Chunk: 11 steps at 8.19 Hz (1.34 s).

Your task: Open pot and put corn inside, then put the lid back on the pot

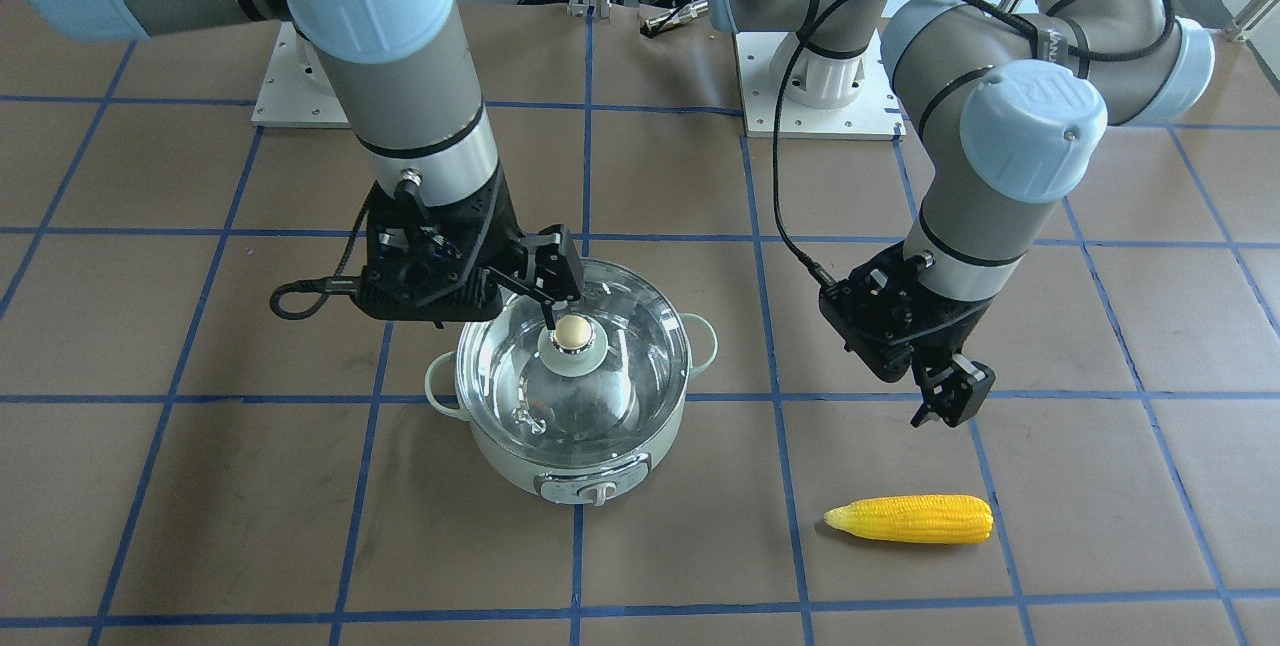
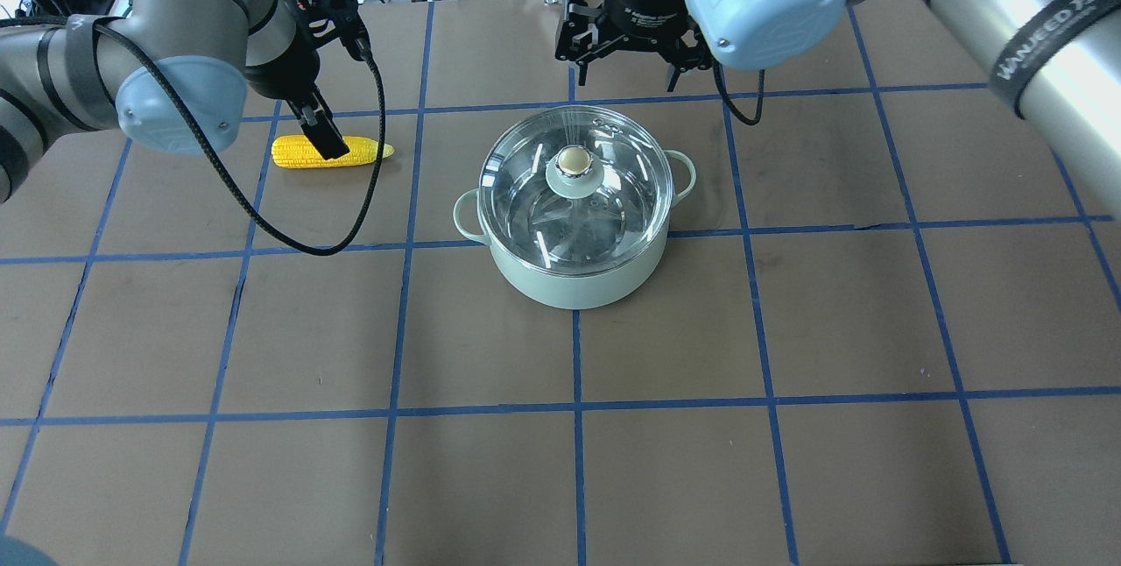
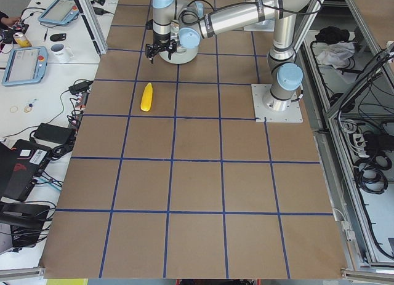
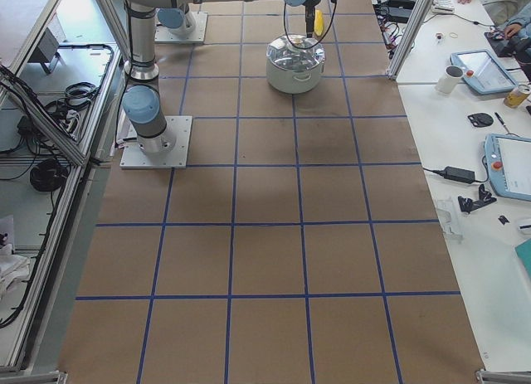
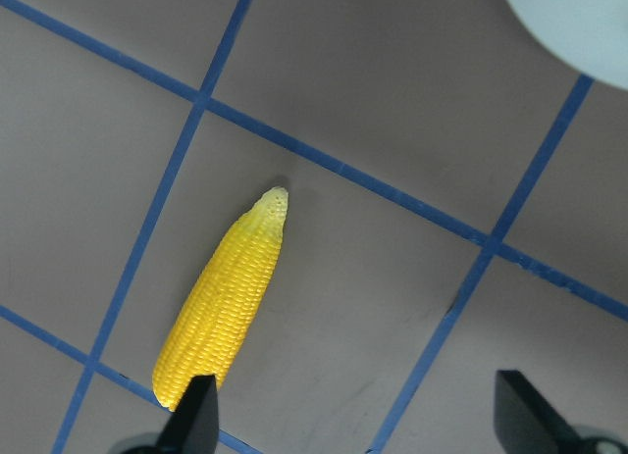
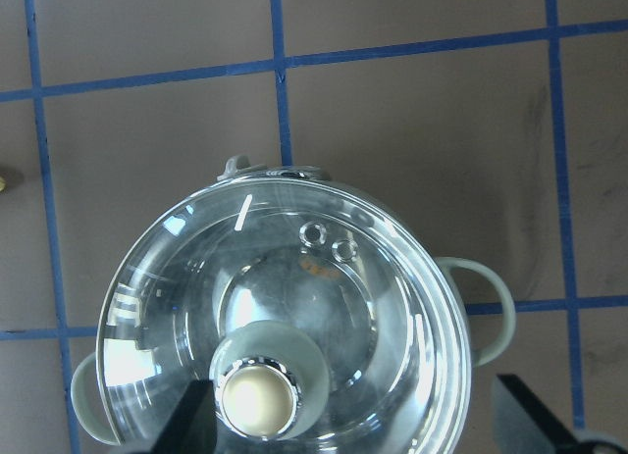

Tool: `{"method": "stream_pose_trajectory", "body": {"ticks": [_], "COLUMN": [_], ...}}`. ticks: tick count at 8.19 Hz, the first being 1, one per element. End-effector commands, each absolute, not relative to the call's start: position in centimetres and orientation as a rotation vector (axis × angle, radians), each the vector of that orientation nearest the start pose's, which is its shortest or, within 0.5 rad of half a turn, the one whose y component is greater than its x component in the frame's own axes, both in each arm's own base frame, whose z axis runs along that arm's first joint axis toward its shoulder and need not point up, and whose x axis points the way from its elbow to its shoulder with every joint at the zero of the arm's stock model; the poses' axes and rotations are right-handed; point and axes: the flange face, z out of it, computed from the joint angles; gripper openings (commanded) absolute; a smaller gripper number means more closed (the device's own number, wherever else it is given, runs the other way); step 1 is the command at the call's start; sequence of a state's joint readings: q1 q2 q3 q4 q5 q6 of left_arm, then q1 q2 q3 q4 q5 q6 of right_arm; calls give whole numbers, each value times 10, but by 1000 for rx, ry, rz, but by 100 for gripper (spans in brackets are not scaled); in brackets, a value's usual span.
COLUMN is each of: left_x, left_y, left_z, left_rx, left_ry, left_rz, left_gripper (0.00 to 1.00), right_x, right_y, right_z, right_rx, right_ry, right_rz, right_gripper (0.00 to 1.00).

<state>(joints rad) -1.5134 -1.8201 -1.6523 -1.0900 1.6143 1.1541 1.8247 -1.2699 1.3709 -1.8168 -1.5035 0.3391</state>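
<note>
The mint-green pot [image 1: 580, 456] stands mid-table with the glass lid [image 1: 625, 376] on it, and shows from above in the overhead view [image 2: 569, 286]. The lid's beige knob [image 1: 572, 331] is free. My right gripper [image 1: 556, 298] is open and hovers just above and behind the knob; in its wrist view the knob [image 6: 257, 400] sits close to one fingertip [image 6: 196, 420]. The corn [image 1: 910, 518] lies flat on the table, apart from the pot. My left gripper [image 1: 945, 411] is open and empty, above the corn's blunt end [image 5: 226, 302].
Both arm base plates [image 1: 815, 86] sit at the table's robot side. A black cable [image 2: 289, 233] hangs from the left wrist. Side benches hold tablets [image 4: 477, 69] and a mug [image 4: 453, 77]. Blue tape lines grid the brown table [image 2: 701, 461].
</note>
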Motion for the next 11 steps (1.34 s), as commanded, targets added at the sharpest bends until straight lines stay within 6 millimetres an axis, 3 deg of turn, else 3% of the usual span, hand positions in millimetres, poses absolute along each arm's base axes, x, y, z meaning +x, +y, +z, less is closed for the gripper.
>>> {"method": "stream_pose_trajectory", "body": {"ticks": [1, 3, 4, 6, 7, 9, 10, 11], "left_x": [-30, 12, 20, 21, 21, 21, 22, 21], "left_y": [-623, -643, -652, -659, -660, -661, -661, -661], "left_z": [325, 287, 269, 249, 235, 230, 224, 217], "left_rx": [1762, 1880, 1908, 1956, 1979, 2021, 2033, 2041], "left_ry": [2387, 2270, 2220, 2203, 2209, 2180, 2188, 2196], "left_rz": [-85, -78, -92, -81, -63, -54, -35, -28], "left_gripper": [100, 100, 100, 100, 100, 100, 100, 100], "right_x": [327, 333, 338, 356, 354, 352, 350, 350], "right_y": [-585, -588, -588, -580, -578, -572, -570, -568], "right_z": [407, 381, 375, 363, 357, 342, 343, 343], "right_rx": [202, 231, 236, 218, 205, 218, 222, 221], "right_ry": [2986, 2978, 2978, 2986, 3004, 3020, 3025, 3032], "right_rz": [-146, -66, -50, -24, -9, 36, 55, 69], "right_gripper": [100, 100, 100, 100, 100, 100, 97, 83]}}
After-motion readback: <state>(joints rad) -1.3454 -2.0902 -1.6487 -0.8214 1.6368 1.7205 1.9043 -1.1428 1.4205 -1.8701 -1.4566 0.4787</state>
